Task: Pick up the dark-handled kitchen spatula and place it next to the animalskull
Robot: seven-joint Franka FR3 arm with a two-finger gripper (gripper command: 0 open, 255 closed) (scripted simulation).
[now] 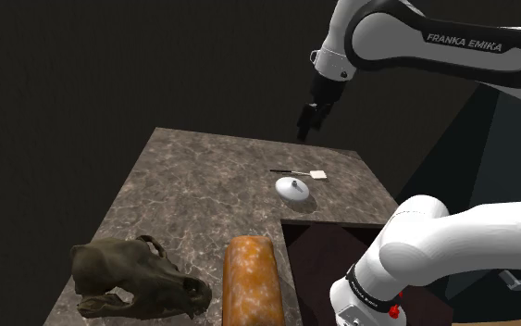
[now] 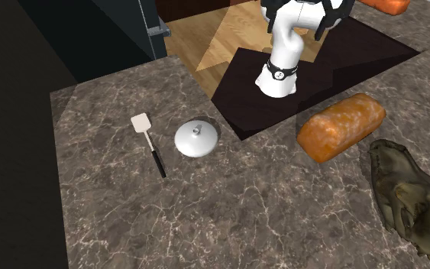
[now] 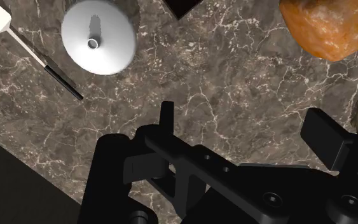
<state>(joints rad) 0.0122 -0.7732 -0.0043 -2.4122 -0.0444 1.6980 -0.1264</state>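
The spatula (image 1: 300, 172) lies flat on the marble counter (image 1: 203, 185), near its far side; it has a pale square blade and a thin dark handle (image 2: 158, 163). It also appears in the wrist view as the spatula (image 3: 37, 54), off to one side of the fingers. The brownish animal skull (image 1: 133, 278) rests at the counter's near corner, and the same skull (image 2: 412, 202) is at the second exterior view's right. My gripper (image 1: 309, 119) hangs high above the counter's far edge, away from the spatula. In the wrist view the gripper (image 3: 247, 127) is open and holds nothing.
A white round lid (image 1: 295, 192) with a small knob lies right beside the spatula. An orange-brown bread loaf (image 1: 251, 278) sits between the lid and the skull. My dark stand (image 1: 323, 250) cuts into the counter's edge. Black area lies beyond the counter.
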